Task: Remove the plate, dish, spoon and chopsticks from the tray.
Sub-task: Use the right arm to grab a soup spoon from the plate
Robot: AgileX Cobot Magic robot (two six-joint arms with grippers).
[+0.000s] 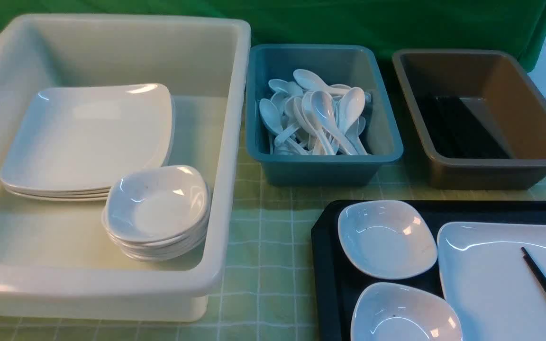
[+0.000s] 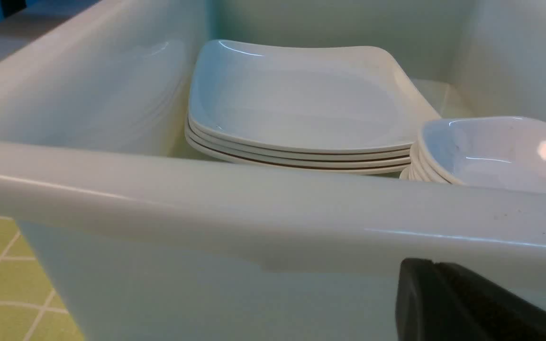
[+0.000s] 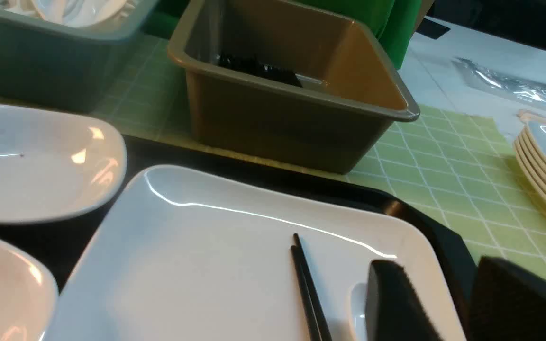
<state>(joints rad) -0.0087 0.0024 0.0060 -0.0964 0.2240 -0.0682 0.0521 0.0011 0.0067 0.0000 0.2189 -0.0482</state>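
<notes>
Right end effector (image 3: 436, 289) is closest to the lens: fingers part open, nothing gripped, hanging over the right edge of the plate (image 1: 491, 274); can't tell if either finger touches it. Plate sits on the right side of the tray (image 1: 323, 265). Chopsticks (image 1: 545, 289) lie on the plate, side by side. Spoon (image 3: 356, 303) is also on the plate, just beside the chopsticks, mostly hidden behind one finger. Two dishes (image 1: 386, 239) are on the tray's left side, one behind the other, just beside the plate. Left end effector (image 2: 443, 303): both dark fingers in view, low in front of the tub (image 1: 235, 142) outer wall; closed together. Tub holds a plate stack (image 1: 88, 137) and a dish stack (image 1: 157, 208), just beside each other. Teal bin (image 1: 382, 137) with spoons (image 1: 325, 118) and brown bin (image 1: 514, 94) with black sticks (image 1: 462, 128) stand on the desk (image 1: 273, 265) behind the tray.
</notes>
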